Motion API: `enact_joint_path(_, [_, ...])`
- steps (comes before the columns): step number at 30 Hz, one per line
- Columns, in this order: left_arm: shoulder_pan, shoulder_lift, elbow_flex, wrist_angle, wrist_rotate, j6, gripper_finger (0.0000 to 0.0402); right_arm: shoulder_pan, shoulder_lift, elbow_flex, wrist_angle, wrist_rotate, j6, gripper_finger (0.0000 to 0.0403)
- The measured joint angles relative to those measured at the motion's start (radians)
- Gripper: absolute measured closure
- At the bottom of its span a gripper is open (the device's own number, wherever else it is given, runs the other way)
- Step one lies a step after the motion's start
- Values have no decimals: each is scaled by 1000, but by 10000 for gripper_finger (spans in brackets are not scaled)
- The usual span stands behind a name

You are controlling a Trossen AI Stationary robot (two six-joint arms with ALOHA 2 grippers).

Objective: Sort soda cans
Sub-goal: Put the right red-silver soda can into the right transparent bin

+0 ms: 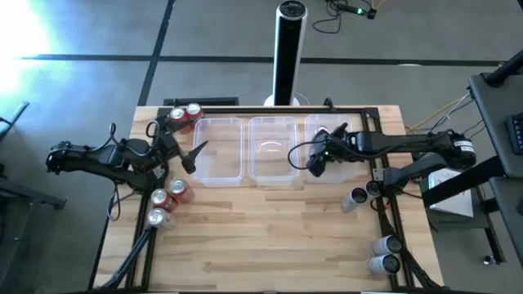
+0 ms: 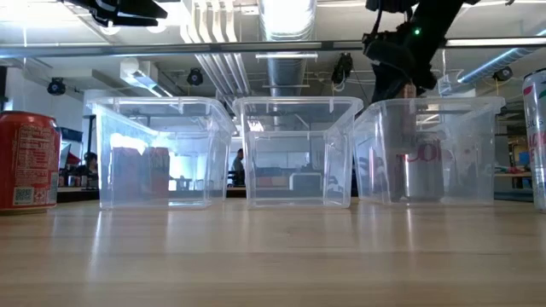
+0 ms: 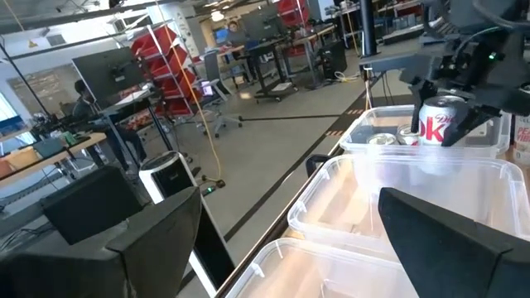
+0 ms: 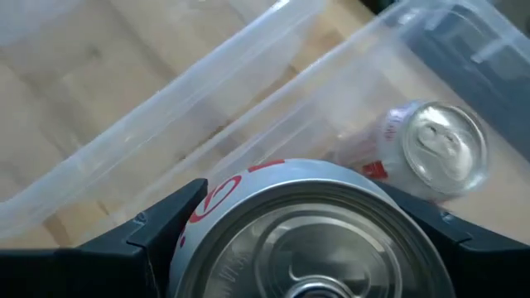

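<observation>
Three clear tubs stand in a row at the table's far middle. My right gripper [image 1: 315,162] hangs over the right tub [image 1: 359,131], shut on a silver-grey soda can [image 3: 437,122]. Two more silver cans [image 3: 389,137] stand inside that tub. My left gripper [image 1: 194,155] hovers open and empty beside the left tub [image 1: 221,151]. Red cans stand at the far left corner [image 1: 186,114] and near the left edge [image 1: 167,200]. Dark and silver cans [image 1: 364,194] wait on the right. My right gripper pinches the silver can's upper wall [image 4: 219,197], just below the top rim, between its two fingers [image 4: 157,232], one on each opposite side. The fingers come from above, pointing down. The can stays upright, its top above the tub's rim; whether its base rests on the tub floor I cannot tell.
The middle tub [image 1: 272,151] holds nothing. Two more cans [image 1: 386,253] stand at the near right corner. A black frame rail [image 1: 270,110] runs along the far edge. Bare wood [image 1: 270,237] stretches across the near middle.
</observation>
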Motion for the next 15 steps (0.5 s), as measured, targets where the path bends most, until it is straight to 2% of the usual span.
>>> enact_joint_path(9, [0,2,-3,-14,0,-8,49,-52,-21,2,-3,-53,-200,117])
enact_joint_path(15, [0,3,-3,-14,0,-16,49,-94,-21,-25,1,-154,-380,117])
